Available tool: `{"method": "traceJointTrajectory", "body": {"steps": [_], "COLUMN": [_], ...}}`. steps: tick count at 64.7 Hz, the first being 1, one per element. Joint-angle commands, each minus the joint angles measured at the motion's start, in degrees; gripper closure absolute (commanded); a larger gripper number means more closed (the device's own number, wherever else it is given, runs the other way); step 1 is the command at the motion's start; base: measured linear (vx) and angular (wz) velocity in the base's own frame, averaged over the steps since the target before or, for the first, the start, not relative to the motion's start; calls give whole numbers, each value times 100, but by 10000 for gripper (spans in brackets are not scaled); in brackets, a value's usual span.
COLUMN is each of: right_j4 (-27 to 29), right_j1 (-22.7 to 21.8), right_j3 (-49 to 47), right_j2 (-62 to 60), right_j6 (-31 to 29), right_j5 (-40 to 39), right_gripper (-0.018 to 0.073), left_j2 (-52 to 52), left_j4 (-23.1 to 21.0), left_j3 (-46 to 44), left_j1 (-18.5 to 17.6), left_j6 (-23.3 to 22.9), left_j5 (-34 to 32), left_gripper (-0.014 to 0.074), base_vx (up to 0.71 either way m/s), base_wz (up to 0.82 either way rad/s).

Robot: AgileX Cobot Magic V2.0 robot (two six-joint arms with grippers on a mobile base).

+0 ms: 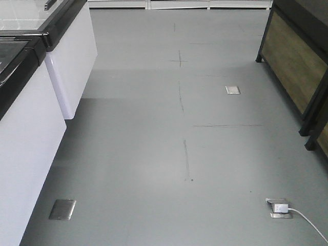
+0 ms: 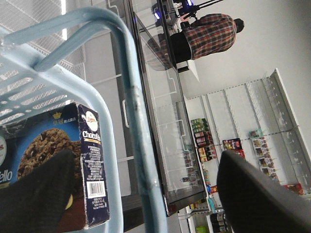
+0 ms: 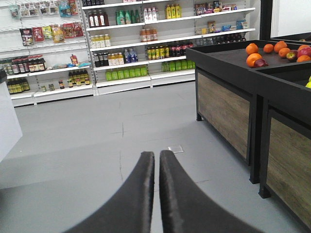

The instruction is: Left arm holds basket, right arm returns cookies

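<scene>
Right arm's black gripper (image 3: 157, 155) has its fingers pressed together with nothing between them, above the grey floor (image 3: 97, 131). Left arm's black gripper (image 2: 146, 158) stands wide, with a hoop handle (image 2: 131, 97) of the light blue slotted plastic basket (image 2: 58, 80) passing between its fingers. Dark navy cardboard cookie box (image 2: 48, 141) sits inside the basket, just behind one finger.
</scene>
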Motion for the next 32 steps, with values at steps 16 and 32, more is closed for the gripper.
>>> {"method": "traceJointTrajectory", "body": {"steps": [16,32], "right_j4": [-11,-11], "right_j1": [-26,-26], "right_j3": [101,102], "right_j2": [61,61], "right_j6": [-79,-79], "right_j5": [-409,-409], "right_gripper": [569,568], "left_j2": [68,234], "left_j4": [-25,-25], "left_j3": [-188,-188], "left_j1": [7,7], "left_j6": [-10,-10], "left_j5": [-457,-813], "left_gripper": [21,33], "base_vx": [0,0], "base_wz": [0,0]}}
